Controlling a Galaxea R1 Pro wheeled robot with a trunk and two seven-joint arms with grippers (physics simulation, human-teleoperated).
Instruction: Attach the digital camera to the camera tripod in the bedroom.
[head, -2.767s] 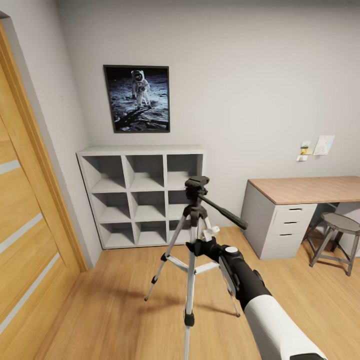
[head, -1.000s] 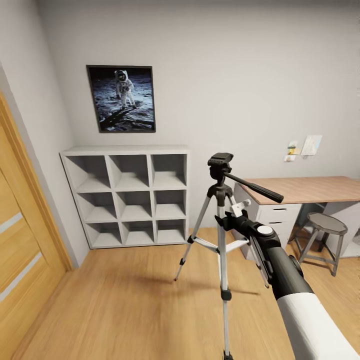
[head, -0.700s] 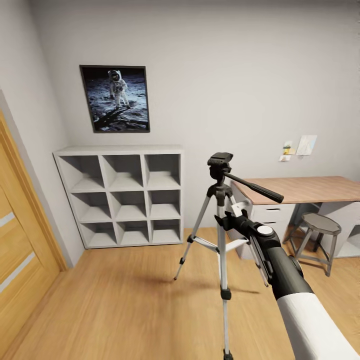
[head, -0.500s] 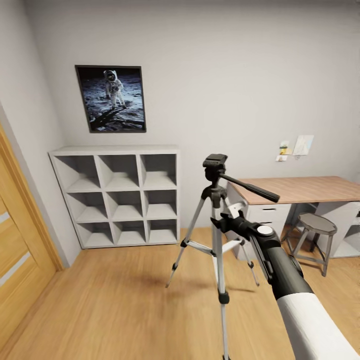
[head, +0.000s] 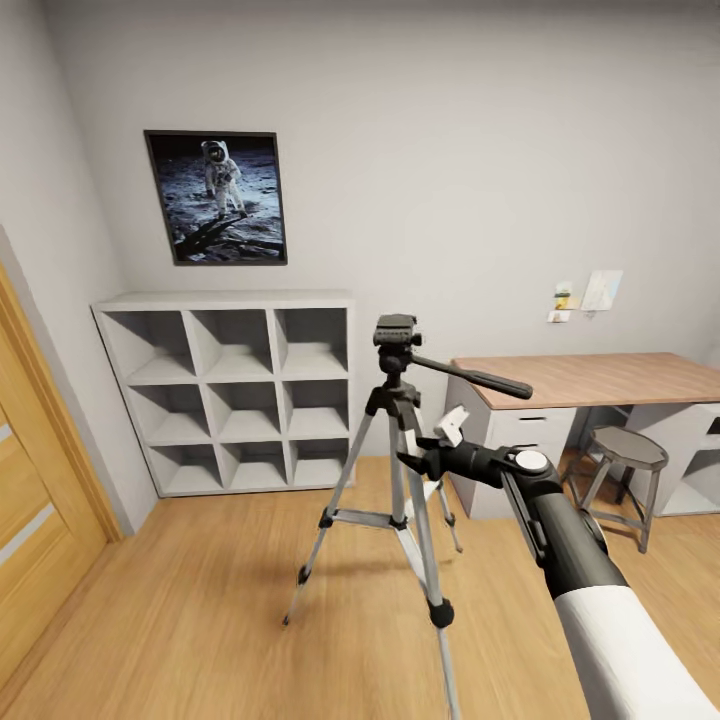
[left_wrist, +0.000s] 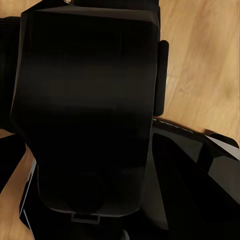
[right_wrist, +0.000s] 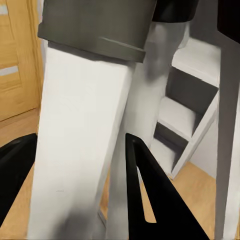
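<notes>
Gripping tripod (head: 400, 450) leg, right gripper (head: 425, 462) pinches silver tube — tall, top-heavy, likely tippy, so hold high near black joint. Left gripper (left_wrist: 90, 120) clamps black camera (left_wrist: 85, 110) — small, rigid.

Camera tripod (head: 400, 470) now tilted, shifted left

one camera tripod (head: 402, 440), one cube shelf (head: 228, 390), one poster (head: 215, 197), one desk (head: 590, 378), one stool (head: 622, 452)
</notes>
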